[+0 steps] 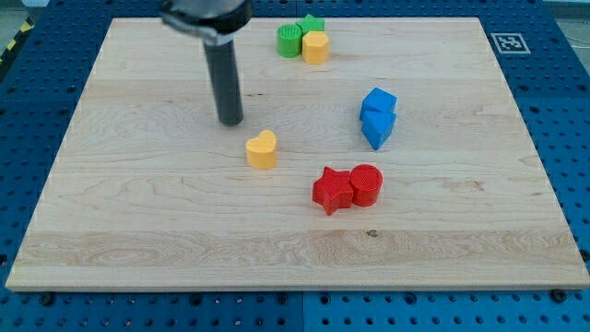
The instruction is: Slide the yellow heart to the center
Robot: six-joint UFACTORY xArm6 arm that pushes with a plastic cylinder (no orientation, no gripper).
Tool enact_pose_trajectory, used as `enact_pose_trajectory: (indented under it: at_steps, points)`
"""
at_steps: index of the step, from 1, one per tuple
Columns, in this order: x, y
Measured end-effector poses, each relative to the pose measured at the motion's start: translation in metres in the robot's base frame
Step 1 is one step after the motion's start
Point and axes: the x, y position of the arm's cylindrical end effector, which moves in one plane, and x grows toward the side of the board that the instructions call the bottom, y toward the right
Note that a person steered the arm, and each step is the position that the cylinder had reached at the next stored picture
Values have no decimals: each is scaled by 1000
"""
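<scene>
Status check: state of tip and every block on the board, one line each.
my tip: on board, up-left of yellow heart, not touching
yellow heart: alone, near centre
red star: touching red cylinder
two blue blocks: touching
green cylinder, green star, yellow block: clustered at top

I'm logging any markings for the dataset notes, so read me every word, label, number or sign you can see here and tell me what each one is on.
No readable words, brands or numbers in this view.
One sign only: a black-and-white square marker, a fiducial-style pattern, not text, on the blue surface just outside the top right corner of the wooden board.
The blocks, including the yellow heart, carry no lettering.
</scene>
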Motion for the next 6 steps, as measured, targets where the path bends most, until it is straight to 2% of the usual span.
enact_pose_trajectory:
  at_steps: [1,2,4,5,6]
  points:
    - [36,7]
    - [52,34]
    - [76,43]
    - [64,74]
    - [31,100]
